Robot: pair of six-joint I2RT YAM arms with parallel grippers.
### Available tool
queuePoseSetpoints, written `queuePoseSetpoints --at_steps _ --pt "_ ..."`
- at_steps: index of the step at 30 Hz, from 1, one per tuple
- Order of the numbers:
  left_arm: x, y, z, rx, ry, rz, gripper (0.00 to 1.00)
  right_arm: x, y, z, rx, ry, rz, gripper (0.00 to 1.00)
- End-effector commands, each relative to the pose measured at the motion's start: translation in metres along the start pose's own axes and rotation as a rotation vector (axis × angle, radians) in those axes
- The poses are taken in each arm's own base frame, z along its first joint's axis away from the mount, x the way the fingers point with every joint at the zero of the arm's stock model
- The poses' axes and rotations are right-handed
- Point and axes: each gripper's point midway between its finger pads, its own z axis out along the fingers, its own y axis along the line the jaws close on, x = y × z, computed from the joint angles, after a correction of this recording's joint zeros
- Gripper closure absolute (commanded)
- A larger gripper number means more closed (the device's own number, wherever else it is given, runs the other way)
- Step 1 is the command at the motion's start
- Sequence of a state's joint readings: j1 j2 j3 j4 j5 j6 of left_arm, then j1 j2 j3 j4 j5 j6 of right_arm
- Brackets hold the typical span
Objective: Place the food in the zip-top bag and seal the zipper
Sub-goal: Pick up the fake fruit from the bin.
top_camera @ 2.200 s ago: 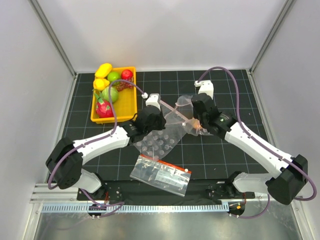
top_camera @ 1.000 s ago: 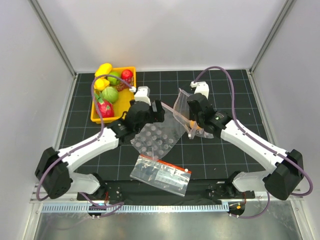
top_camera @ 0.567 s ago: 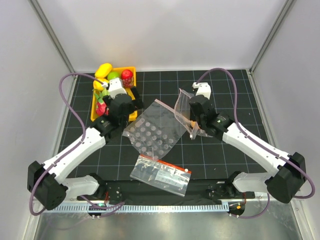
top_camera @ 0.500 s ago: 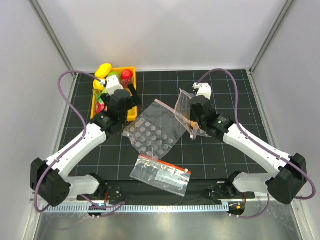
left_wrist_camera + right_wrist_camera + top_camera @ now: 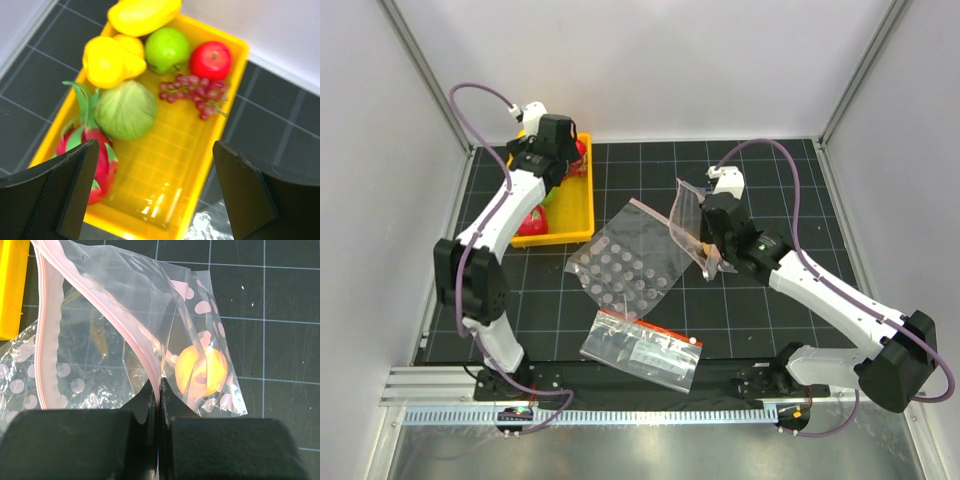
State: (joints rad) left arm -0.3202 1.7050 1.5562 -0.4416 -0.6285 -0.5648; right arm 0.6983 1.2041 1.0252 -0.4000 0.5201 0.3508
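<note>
Step in hand, by judgement: fetching the next food item. The left arm reaches to the yellow tray [image 5: 227, 115] at the table's 10 o'clock corner, with the left gripper [image 5: 155, 165] spread wide and empty above the bigger green round fruit [image 5: 125, 110]; the next move calls for a descent straddling one fruit. The right arm bends toward centre, its right gripper [image 5: 159, 390] clamped on the zip-top bag [image 5: 125, 305] at the zipper [image 5: 50, 340], holding it raised at 1 o'clock of centre with the orange peach [image 5: 200, 371] inside.
</note>
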Motion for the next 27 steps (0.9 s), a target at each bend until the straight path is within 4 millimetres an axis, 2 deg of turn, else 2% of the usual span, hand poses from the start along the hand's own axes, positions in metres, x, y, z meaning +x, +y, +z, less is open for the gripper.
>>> queuePoseSetpoints --at_steps 1,2,7,8,12,16,27 --pt "-0.001 0.026 0.026 -0.126 0.053 0.137 0.0 -0.014 0.008 -0.002 -0.03 -0.05 0.033 0.99" --pt "-0.001 0.031 0.04 -0.168 0.059 0.164 0.0 -0.013 0.007 -0.001 -0.028 -0.046 0.032 0.99" --pt "0.002 0.048 0.082 -0.232 0.085 0.216 0.0 -0.013 0.01 -0.001 -0.041 -0.043 0.035 0.99" --pt "0.013 0.052 0.093 -0.249 0.113 0.229 0.0 -0.012 0.011 -0.001 -0.045 -0.041 0.035 0.99" --pt "0.013 0.062 0.118 -0.269 0.129 0.206 0.0 -0.012 0.015 -0.002 -0.063 -0.033 0.036 0.99" --pt "0.011 0.075 0.138 -0.276 0.137 0.152 0.0 -0.013 0.013 -0.003 -0.06 -0.035 0.037 0.99" --pt "0.011 0.069 0.171 -0.223 0.121 0.112 0.0 -0.014 0.015 -0.008 -0.082 -0.038 0.049 0.99"
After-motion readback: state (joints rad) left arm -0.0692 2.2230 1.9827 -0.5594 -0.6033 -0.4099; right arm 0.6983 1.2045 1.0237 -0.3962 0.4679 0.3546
